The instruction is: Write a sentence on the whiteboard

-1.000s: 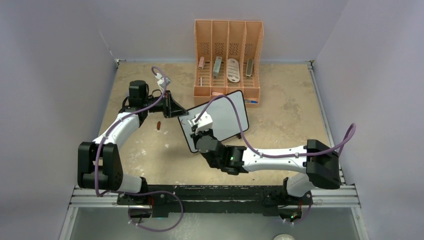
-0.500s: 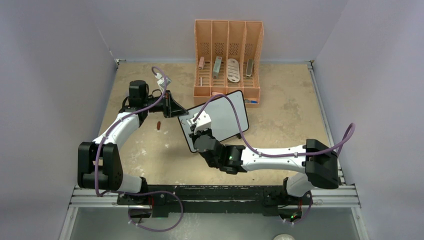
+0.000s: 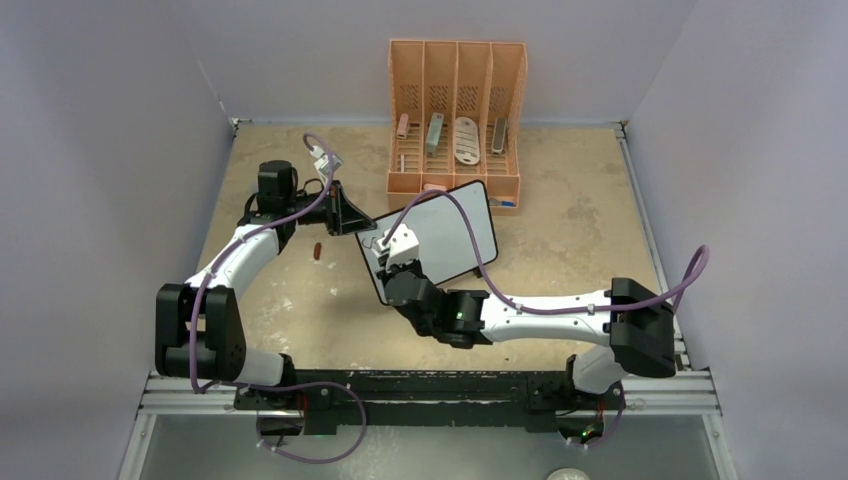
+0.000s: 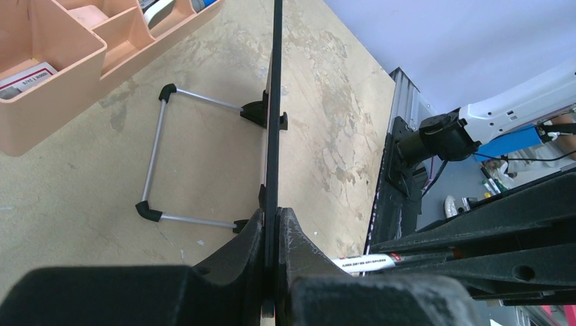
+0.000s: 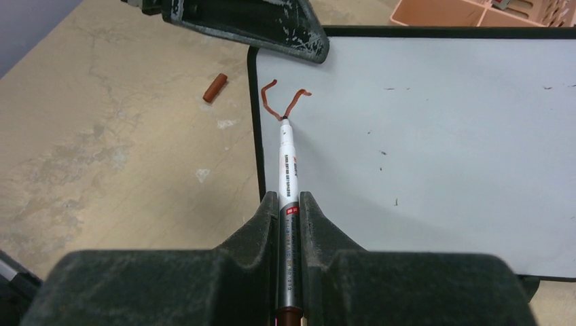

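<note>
Orange organizer (image 3: 455,100) stands just behind the whiteboard (image 3: 450,235). Left gripper (image 4: 274,217) is clamped on the whiteboard's left edge. Right gripper (image 5: 291,204) squeezes a marker (image 5: 287,170), tip touching the whiteboard's upper left, where the sentence (image 5: 282,102) is just a red-brown V. Cap (image 5: 214,87) lies just left of the whiteboard.

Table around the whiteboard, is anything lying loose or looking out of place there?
A small red-brown cap, likely the marker's, lies loose on the tan tabletop, left of the black-framed whiteboard. The board's white surface also carries a few stray dark specks.
</note>
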`<state>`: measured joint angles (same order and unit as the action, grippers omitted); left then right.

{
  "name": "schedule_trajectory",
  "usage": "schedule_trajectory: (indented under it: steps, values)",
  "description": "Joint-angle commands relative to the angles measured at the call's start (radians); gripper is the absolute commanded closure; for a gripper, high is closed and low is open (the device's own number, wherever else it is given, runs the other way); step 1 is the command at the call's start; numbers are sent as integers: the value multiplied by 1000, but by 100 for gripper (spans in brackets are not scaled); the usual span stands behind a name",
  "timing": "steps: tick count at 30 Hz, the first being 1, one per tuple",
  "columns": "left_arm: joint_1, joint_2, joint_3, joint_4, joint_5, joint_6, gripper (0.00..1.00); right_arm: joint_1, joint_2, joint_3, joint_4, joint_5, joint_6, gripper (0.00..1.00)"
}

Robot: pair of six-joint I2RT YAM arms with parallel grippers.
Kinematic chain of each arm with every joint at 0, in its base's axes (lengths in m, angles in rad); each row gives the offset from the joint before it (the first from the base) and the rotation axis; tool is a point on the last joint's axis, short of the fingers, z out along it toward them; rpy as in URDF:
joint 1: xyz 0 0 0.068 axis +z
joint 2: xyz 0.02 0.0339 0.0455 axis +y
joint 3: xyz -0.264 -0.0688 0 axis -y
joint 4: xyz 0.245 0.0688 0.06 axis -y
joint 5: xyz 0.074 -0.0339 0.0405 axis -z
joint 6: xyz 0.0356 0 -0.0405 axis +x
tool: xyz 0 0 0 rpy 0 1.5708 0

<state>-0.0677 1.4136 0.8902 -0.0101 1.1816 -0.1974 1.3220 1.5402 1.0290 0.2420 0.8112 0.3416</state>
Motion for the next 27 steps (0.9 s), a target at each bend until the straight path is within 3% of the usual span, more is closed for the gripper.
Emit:
schedule_trajectory:
  steps: [1,15,27]
  values:
    - [-8,-12,41,13,44,4,100,-7,3,20,-62,-30,36,100]
    - [-8,-11,40,12,41,4,100,10,9,30,-124,-58,56,100]
    - [-9,-12,40,12,37,6,100,2,-144,-29,-45,32,47,100]
